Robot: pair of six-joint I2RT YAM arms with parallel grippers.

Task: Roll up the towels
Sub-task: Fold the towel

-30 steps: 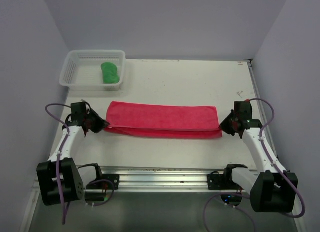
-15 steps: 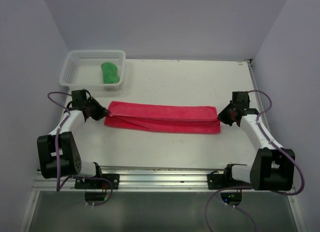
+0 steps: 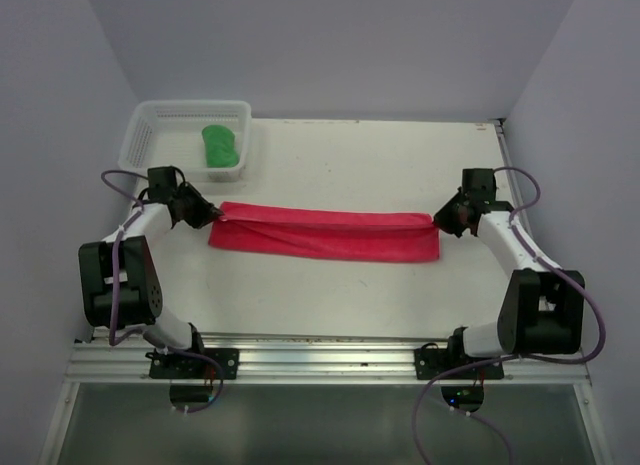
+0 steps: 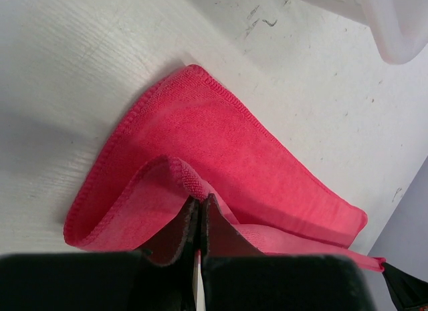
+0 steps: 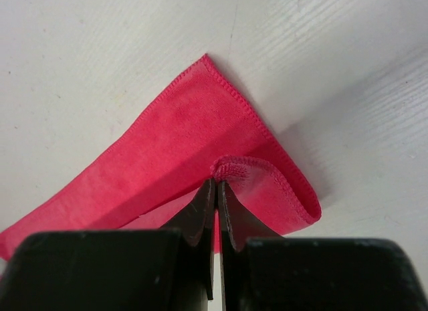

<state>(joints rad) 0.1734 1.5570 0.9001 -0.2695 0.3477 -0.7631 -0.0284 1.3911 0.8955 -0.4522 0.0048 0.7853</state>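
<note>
A: L side first, what's it doing?
B: The left gripper [image 4: 199, 200] is clamped tight on the pink-red towel [image 4: 234, 144]. It pinches the stitched hem of the upper layer at the towel's left end, and that edge curls up over the layer below.
A: R side?
B: Same. The right gripper [image 5: 215, 184] is pinched closed on the hem at the right end, w/ a small fold of cloth curling beside the fingertips.
A: Towel overall?
B: A long narrow strip, folded lengthwise, running left-right across the middle of the table [image 3: 350, 165] and stretched btw the two grippers. The bottom layer lies flat on the surface.
A: Other towel?
B: The green towel [image 3: 220, 145] is a compact lump inside the white mesh basket [image 3: 190, 106] at the far-left corner, just beyond the L arm and apart from the pink-red one.
</note>
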